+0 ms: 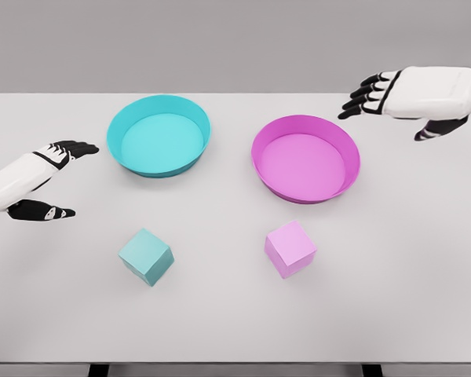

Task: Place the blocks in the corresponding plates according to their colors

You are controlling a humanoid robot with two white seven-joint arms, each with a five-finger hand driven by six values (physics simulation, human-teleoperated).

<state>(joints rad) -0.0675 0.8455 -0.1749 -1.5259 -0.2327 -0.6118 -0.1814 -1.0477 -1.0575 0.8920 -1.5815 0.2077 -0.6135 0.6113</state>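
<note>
The left hand [43,177] hovers at the table's [220,330] left edge, fingers spread, holding nothing. The right hand [400,98] hangs at the far right, fingers loosely extended, also empty. Between them sit a cyan plate [158,106] and a magenta plate [306,126]. Nearer lie a cyan block [146,256] and a pink block [290,248], both turned corner-forward, unobstructed.

Left hand [43,179] low at left edge, fingers [74,148] extended, thumb apart, holding nothing. Right hand [408,98] raised at upper right, fingers [365,94] loosely extended, empty.
</note>
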